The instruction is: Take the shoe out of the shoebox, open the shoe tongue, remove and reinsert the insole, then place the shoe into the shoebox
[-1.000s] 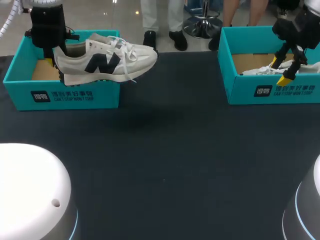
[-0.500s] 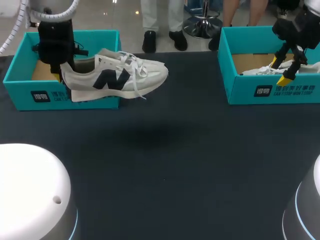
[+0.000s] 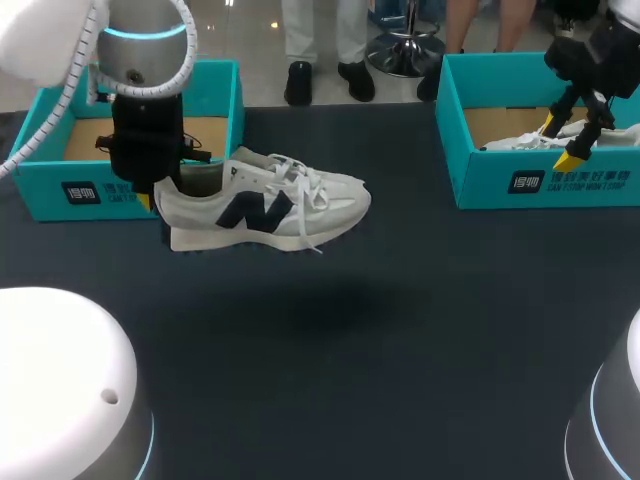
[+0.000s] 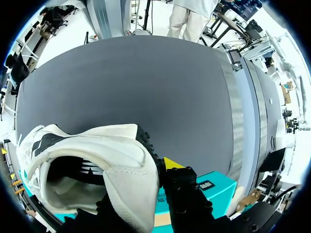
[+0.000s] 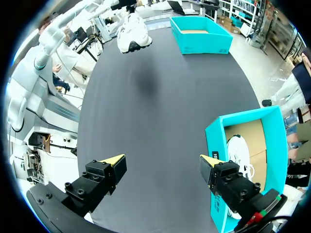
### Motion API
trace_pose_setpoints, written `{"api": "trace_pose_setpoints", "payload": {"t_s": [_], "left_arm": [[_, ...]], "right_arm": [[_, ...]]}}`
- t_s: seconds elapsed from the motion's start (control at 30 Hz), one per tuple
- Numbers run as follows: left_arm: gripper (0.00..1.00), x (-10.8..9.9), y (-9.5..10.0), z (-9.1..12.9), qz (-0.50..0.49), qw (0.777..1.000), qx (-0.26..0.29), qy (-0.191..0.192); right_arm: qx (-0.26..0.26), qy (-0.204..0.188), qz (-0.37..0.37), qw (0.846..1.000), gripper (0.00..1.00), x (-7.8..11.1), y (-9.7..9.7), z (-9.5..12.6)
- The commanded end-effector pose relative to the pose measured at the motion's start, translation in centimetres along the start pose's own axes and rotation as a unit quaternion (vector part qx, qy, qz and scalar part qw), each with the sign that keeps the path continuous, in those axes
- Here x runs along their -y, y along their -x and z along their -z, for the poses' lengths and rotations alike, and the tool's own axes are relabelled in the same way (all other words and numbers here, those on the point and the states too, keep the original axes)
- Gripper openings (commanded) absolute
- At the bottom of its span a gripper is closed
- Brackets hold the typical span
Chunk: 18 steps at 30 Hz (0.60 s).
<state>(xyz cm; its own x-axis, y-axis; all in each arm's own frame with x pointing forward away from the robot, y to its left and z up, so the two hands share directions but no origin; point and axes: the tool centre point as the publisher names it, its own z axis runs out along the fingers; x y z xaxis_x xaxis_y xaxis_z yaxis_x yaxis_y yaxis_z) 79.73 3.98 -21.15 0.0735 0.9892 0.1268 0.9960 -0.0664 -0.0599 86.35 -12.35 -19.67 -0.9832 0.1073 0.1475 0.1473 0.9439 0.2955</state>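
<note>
The left hand point(image 3: 150, 195) is holding the shoe point(image 3: 265, 210) by its heel, apparently one finger inside the collar and one outside, though the inner one is hidden. The shoe is hanging above the worktop point(image 3: 350, 350), just in front of the left box point(image 3: 60, 185) at the far left corner. Its long axis is running along the far edge, with the toe pointing toward the middle. The right hand point(image 3: 558, 142) is hovering wide open over the right box point(image 3: 520, 180), well apart, so the left arm is far nearer. Bare worktop is lying below for setting the shoe down.

Left gripper point(image 3: 160, 200) carries the shoe point(image 3: 270, 205) clear of the box point(image 3: 75, 190) now, sliding right and nearer, out over the table point(image 3: 400, 380).
</note>
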Motion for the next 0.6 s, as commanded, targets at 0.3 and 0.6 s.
{"api": "trace_pose_setpoints", "payload": {"t_s": [0.3,0.6], "left_arm": [[0.00,2.2,3.0,-0.7,0.008,1.000,0.002,0.011],[0.00,3.2,4.6,-1.7,0.006,1.000,0.003,0.015]], "right_arm": [[0.000,-0.001,0.000,1.000,1.00,0.0,0.1,0.0],[0.000,-0.001,0.000,1.000,1.00,0.0,0.1,0.0]]}}
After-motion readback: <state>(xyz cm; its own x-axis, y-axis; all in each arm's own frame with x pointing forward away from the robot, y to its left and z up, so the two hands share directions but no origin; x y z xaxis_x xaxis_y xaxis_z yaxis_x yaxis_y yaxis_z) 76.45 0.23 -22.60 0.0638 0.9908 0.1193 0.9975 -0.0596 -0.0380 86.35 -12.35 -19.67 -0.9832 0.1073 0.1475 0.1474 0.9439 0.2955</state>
